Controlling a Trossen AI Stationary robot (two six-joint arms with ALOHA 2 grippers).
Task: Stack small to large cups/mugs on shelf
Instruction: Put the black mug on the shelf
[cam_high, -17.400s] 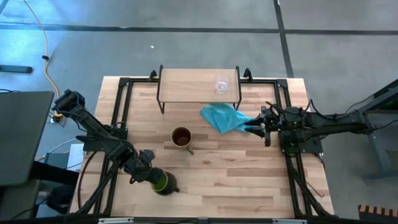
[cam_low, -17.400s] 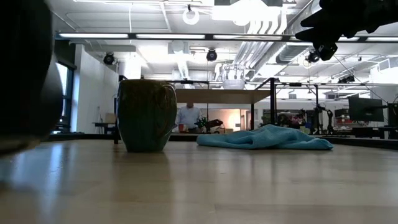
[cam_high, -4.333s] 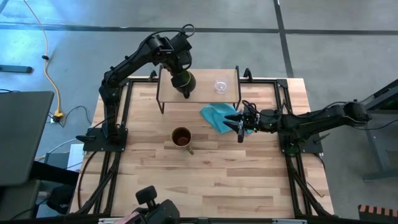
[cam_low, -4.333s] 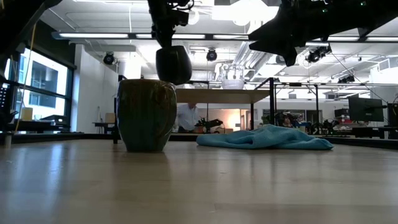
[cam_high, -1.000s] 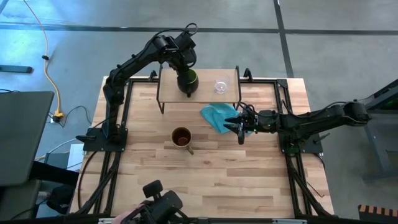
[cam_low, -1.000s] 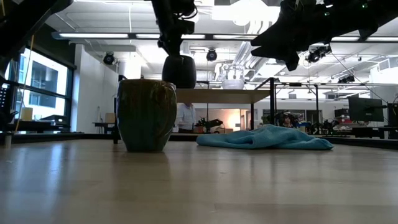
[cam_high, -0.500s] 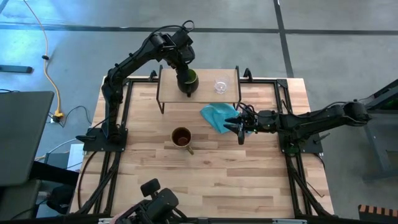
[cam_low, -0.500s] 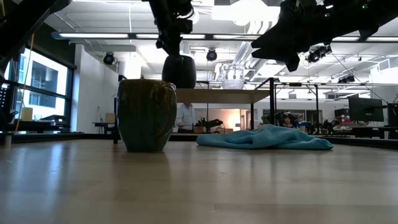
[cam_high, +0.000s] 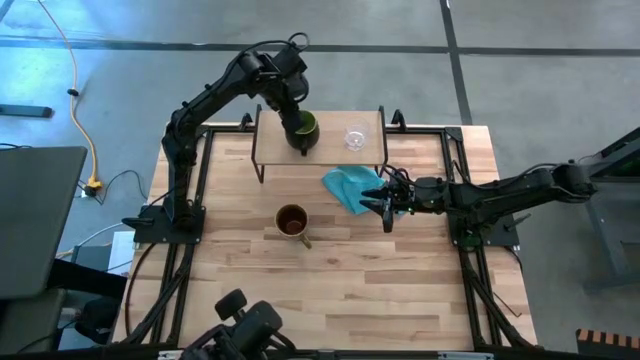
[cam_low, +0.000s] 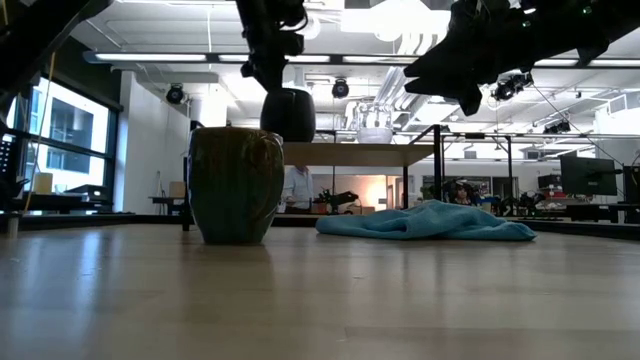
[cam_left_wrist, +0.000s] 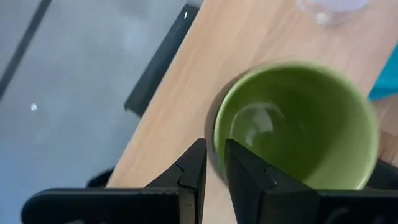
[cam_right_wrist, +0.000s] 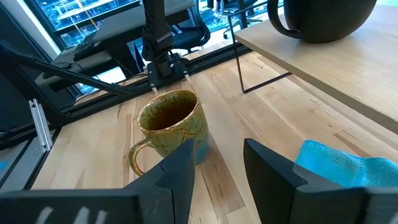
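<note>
Shelf (cam_high: 280, 135): at the far edge of the table, a low light-wood board on thin black legs; bears two of the three cups.
Dark mug (cam_high: 303, 131): upright on the shelf, green inside facing up, near the board's middle; low view shows its base at board level, so judged set down rather than hanging.
Glass cup (cam_high: 355, 136): upright on the shelf, beside the dark mug but apart from it, toward the right arm's end.
Tan mug (cam_high: 292, 221): on the tabletop, well short of the shelf, handle pointing to the near edge; not yet placed.
Blue cloth (cam_high: 352, 187): crumpled on the table between the shelf and the right arm; no part in the stacking.
Left gripper (cam_left_wrist: 212, 163): above the shelf, over the dark mug; fingers nearly together and pinching the mug's wall, one finger outside, the other just inside the rim. Grip on the rim judged to keep the mug upright while it settles.
Right gripper (cam_right_wrist: 216, 160): high over the table above the cloth's edge, fingers spread, nothing between them; faces the tan mug, judged to be waiting in line for it.
Order: smallest at one end, middle one next; space left beyond the dark mug for the largest.
Risk: a release with the inner finger dragging on the rim could tip the dark mug.
</note>
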